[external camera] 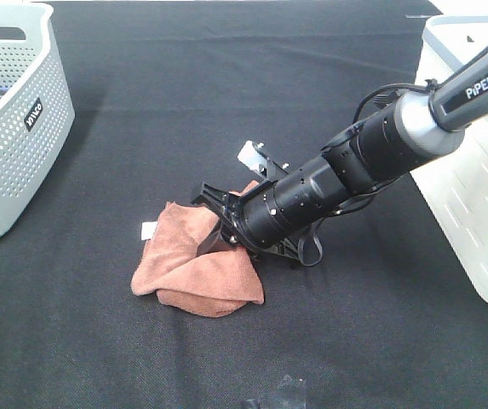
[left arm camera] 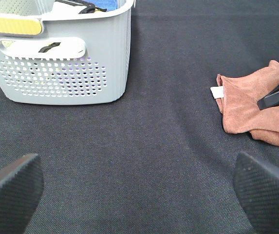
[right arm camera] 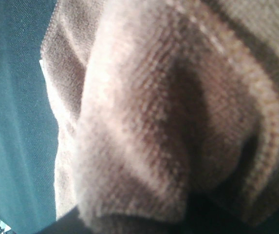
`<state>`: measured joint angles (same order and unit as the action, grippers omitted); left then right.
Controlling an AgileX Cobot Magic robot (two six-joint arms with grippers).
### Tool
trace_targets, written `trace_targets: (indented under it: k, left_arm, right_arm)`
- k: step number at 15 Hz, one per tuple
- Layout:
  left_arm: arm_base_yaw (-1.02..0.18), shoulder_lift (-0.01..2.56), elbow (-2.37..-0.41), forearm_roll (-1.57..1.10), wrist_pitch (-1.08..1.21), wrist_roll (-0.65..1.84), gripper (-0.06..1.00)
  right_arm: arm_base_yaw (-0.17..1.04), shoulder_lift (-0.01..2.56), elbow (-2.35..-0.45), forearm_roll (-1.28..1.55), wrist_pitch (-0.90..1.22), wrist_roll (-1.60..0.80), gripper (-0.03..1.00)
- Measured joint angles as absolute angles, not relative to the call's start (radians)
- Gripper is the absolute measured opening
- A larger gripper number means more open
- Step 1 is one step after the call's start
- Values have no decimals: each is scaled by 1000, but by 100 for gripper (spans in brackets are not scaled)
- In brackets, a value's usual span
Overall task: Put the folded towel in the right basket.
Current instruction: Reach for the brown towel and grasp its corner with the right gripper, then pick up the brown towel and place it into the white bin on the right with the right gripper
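Rust-brown towel (external camera: 194, 274) partly hidden under right jaws, their grip unclear, left jaws spread wide

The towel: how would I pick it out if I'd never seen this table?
Look at the black-covered table, roughly midway between the grey basket on the left and the white basket on the right. The towel lies there under the right gripper. It is the only soft, rust-brown thing, with a small white tag.
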<state>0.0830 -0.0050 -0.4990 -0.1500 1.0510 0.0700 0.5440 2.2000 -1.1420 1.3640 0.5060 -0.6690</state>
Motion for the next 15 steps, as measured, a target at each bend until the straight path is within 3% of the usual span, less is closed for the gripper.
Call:
trace_targets:
  k: [5,10,12,15]
  left_arm:
    - [83,-5,-499,-149,1051,70,99]
    - [83,-5,-499,-149,1051,70,99]
    - [83,-5,-499,-149,1051,70,99]
    - [83,-5,-499,-149,1051,70,99]
  right_arm:
    - [517,1952,-1137,1230,572,-691,19]
    - [213,1534,-1284,1016,759,-606,19]
    - [154,1484,-1321,941,789,-572,19]
    - [-26,1390,-1355,670,832,-517,19]
